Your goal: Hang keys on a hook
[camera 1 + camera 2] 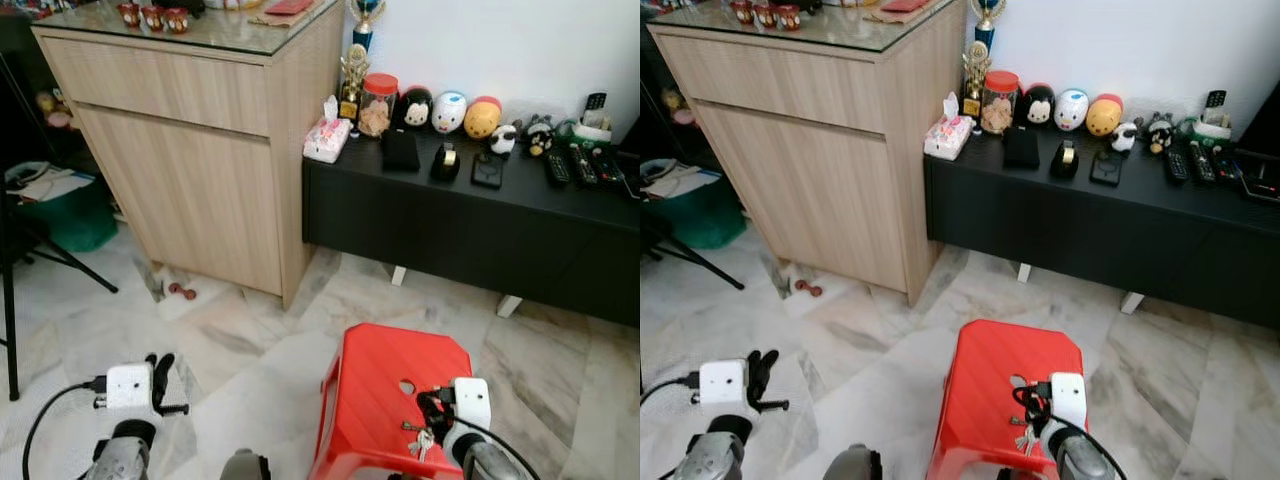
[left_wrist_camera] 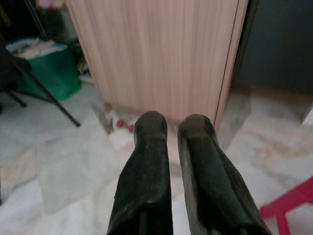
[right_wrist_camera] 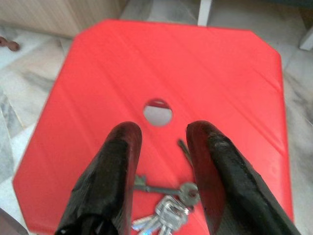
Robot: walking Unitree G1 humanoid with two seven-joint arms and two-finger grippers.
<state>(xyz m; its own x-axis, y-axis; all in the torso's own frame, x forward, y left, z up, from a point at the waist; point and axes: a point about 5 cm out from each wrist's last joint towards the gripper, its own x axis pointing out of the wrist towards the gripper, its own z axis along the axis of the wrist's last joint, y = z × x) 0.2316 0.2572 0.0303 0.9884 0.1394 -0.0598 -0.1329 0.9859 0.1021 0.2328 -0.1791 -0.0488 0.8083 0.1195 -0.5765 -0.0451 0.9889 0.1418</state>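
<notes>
A bunch of silver keys (image 3: 166, 208) lies on the near part of a red plastic stool (image 1: 385, 375), just in front of the round hole (image 3: 157, 111) in its top. My right gripper (image 3: 164, 131) hovers low over the stool, open, one finger on each side of the keys and not gripping them. In the left eye view the keys (image 1: 420, 438) sit directly under the right gripper (image 1: 437, 400). My left gripper (image 1: 160, 378) is held low over the marble floor at the lower left, its fingers (image 2: 149, 132) close together with nothing between them.
A tall wooden cabinet (image 1: 200, 150) stands ahead on the left. A low black bench (image 1: 470, 215) runs along the white wall, carrying toys, a jar, remotes and a tissue pack (image 1: 327, 138). A green basket (image 1: 70, 215) and black tripod legs (image 1: 60, 255) stand far left.
</notes>
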